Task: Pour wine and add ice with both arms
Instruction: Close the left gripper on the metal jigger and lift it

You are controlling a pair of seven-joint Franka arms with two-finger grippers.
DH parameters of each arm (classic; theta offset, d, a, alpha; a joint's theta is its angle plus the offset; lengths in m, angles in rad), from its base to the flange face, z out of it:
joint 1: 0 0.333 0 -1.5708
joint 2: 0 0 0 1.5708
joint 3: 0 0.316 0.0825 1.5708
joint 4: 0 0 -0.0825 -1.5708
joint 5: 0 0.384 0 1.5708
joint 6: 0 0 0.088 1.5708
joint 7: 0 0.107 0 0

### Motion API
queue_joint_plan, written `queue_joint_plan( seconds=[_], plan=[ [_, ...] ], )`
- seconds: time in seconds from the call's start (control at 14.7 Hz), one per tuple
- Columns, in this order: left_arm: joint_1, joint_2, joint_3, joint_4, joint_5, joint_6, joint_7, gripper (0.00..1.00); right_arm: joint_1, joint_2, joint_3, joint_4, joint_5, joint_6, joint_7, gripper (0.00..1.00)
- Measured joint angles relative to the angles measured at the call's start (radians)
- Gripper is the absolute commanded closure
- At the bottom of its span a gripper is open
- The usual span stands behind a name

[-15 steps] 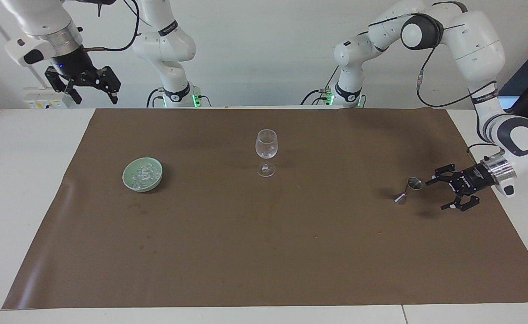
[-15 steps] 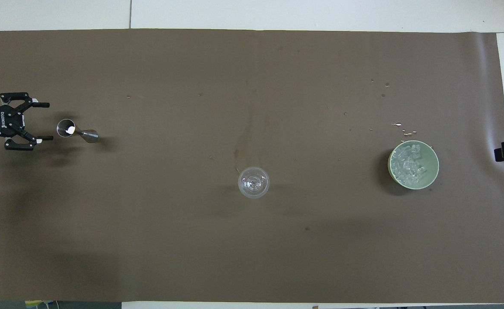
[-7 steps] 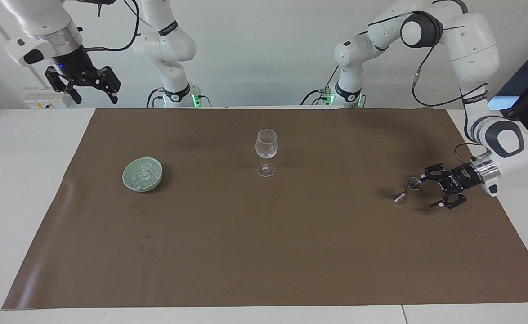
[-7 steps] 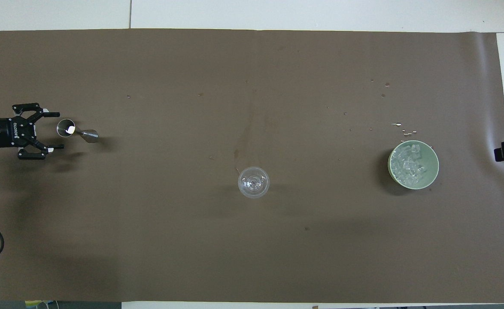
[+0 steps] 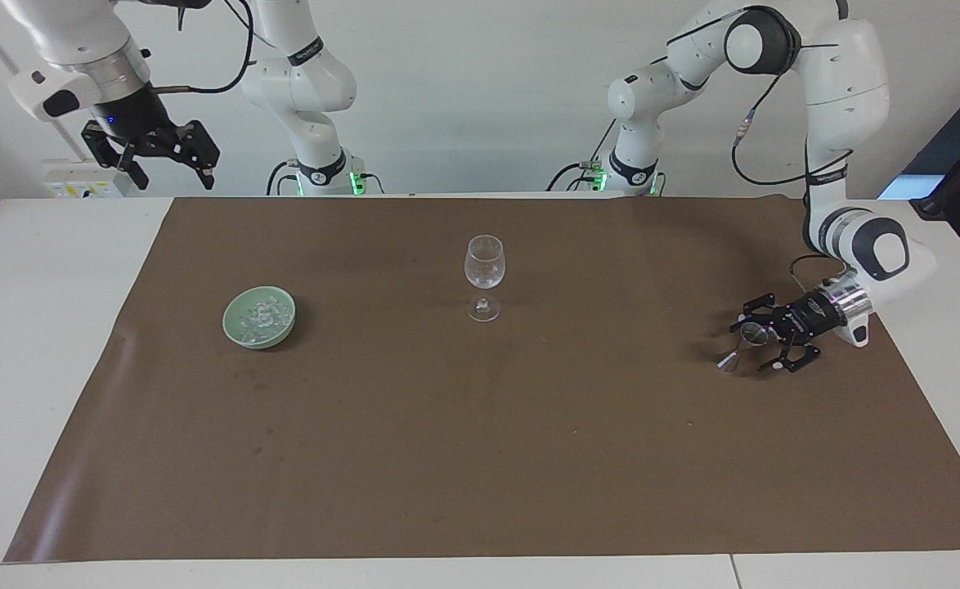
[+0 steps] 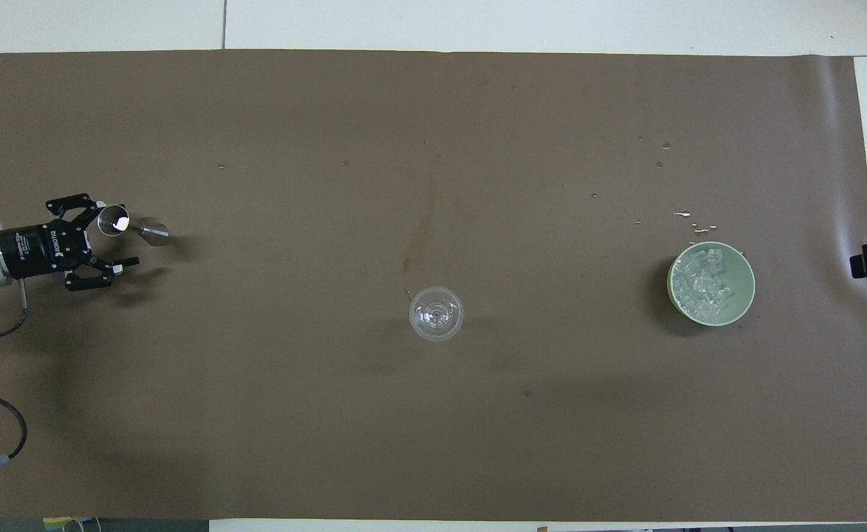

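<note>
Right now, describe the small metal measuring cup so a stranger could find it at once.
Start at the brown mat, at the left arm's end. There the open left gripper reaches around a small metal jigger. It is the only shiny metal hourglass-shaped piece; the wine glass is clear, the ice bowl green.

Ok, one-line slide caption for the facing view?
Left gripper open around the metal jigger; right gripper waits raised.

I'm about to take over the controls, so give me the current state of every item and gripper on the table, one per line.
Wine glass: upright, looks empty, mid-mat.
Green bowl: upright, holds the ice.
Metal jigger: standing at the left arm's end of the mat, not gripped.
Left gripper: open, low around the jigger's top.
Right gripper: raised above the table's edge at the right arm's end, waiting.
Brown mat: flat, droplets near the bowl.
</note>
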Motion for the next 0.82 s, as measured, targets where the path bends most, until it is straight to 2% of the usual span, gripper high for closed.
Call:
queue_joint_plan(
  seconds=[0.07,0.55,0.61,0.68,0.75,0.82],
  plan=[
    [0.000,-0.005,-0.001,-0.010,-0.006,0.000,0.005,0.18,0.000,0.000,0.000,0.000,0.000,0.000,0.000,0.00],
    [-0.002,-0.027,-0.004,-0.053,-0.083,0.000,0.053,0.19,0.000,0.000,0.000,0.000,0.000,0.000,0.000,0.00],
    [-0.004,-0.027,-0.005,-0.054,-0.090,0.000,0.057,0.23,0.000,0.000,0.000,0.000,0.000,0.000,0.000,0.00],
    [-0.004,-0.027,-0.007,-0.054,-0.092,0.000,0.058,0.39,0.000,0.000,0.000,0.000,0.000,0.000,0.000,0.00],
    [-0.004,-0.027,-0.007,-0.054,-0.093,0.000,0.059,0.72,0.000,0.000,0.000,0.000,0.000,0.000,0.000,0.00],
    [-0.004,-0.028,-0.007,-0.054,-0.097,0.000,0.059,0.99,0.000,0.000,0.000,0.000,0.000,0.000,0.000,0.00]
  ],
)
